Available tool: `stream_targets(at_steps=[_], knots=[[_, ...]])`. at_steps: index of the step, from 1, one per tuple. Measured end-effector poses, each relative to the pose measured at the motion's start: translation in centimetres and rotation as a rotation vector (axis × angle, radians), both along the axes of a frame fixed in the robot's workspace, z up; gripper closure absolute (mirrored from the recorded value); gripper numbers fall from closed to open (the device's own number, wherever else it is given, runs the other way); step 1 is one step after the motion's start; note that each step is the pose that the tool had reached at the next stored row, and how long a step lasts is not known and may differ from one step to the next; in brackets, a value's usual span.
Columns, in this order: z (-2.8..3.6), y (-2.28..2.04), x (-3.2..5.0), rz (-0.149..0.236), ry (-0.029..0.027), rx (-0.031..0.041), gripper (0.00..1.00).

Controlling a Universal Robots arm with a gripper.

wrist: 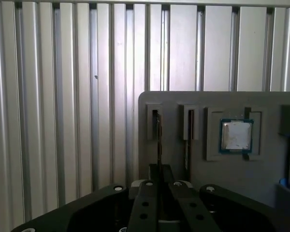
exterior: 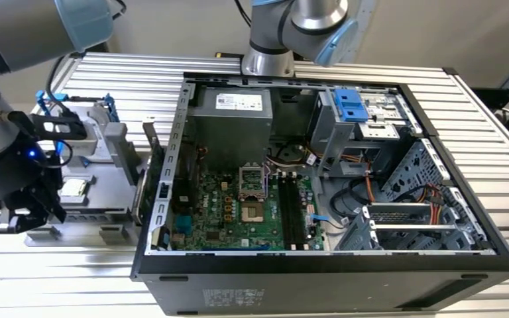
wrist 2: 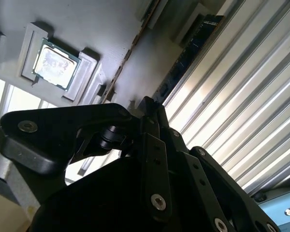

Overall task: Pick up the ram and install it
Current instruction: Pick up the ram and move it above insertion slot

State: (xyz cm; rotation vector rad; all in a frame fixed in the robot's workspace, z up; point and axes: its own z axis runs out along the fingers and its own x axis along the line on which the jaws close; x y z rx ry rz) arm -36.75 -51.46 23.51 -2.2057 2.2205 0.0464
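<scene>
The ram [wrist: 158, 137] hangs on edge above the outer slot of a grey holder tray [wrist: 217, 99], on the exterior view's left of the open computer case [exterior: 325, 265]. My gripper [wrist: 159, 170] holds this stick up with its fingers drawn together around the stick's edge. In the second wrist view the stick is a dark bluish board [wrist 2: 193, 53] running up to the gripper [wrist 2: 149, 104]. The exterior view has the gripper [exterior: 26, 222] low over the tray [exterior: 104, 175]. The motherboard's long black memory slots [exterior: 291, 212] lie inside the case.
A second thin stick [wrist: 188, 154] stands in the neighbouring slot. A small square chip [wrist: 237, 135] sits in a recess of the tray beyond it. Ribbed metal tabletop [wrist: 63, 96] surrounds the tray. Another arm's base [exterior: 272, 40] stands behind the case.
</scene>
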Motion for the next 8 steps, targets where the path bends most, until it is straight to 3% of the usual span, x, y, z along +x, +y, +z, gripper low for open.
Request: stream_targets(at_steps=[3, 8], knots=[[0.07, 0.01, -0.04, 0.000, -0.0033, 0.0024, 1.00], [0.34, 0.01, -0.05, 0.000, -0.0034, 0.0024, 1.00]])
